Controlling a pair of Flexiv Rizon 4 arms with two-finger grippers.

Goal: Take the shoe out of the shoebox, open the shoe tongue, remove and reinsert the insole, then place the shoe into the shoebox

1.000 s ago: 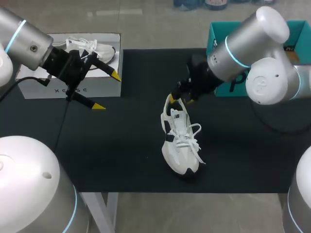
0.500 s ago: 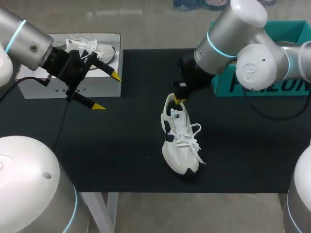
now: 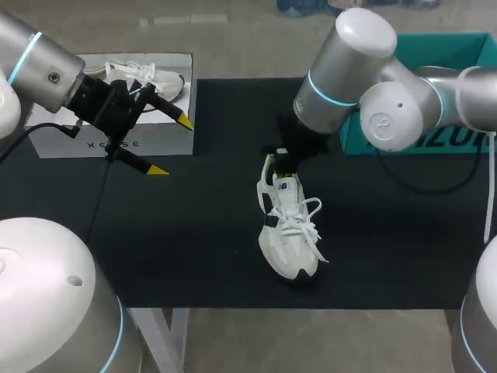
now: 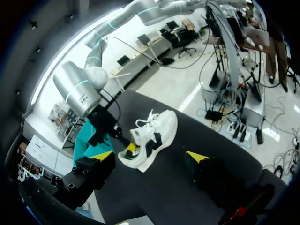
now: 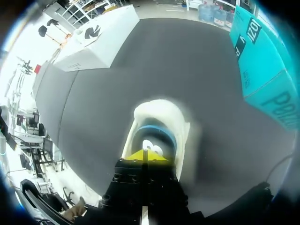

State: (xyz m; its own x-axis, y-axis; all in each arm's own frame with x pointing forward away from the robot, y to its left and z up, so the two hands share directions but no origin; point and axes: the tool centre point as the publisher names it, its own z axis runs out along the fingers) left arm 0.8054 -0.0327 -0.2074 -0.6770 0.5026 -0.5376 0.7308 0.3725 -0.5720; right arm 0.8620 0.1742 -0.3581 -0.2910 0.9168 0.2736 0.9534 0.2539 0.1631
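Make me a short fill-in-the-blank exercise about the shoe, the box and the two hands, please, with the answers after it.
1. The left hand is ___, with nothing between its fingers.
2. The right hand is at the ___ end of the shoe on the mat.
3. The box with a second shoe in it is ___ in colour.

Missing words: open; heel; white.

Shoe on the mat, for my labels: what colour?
White shoe with black patches; head view shows it best.
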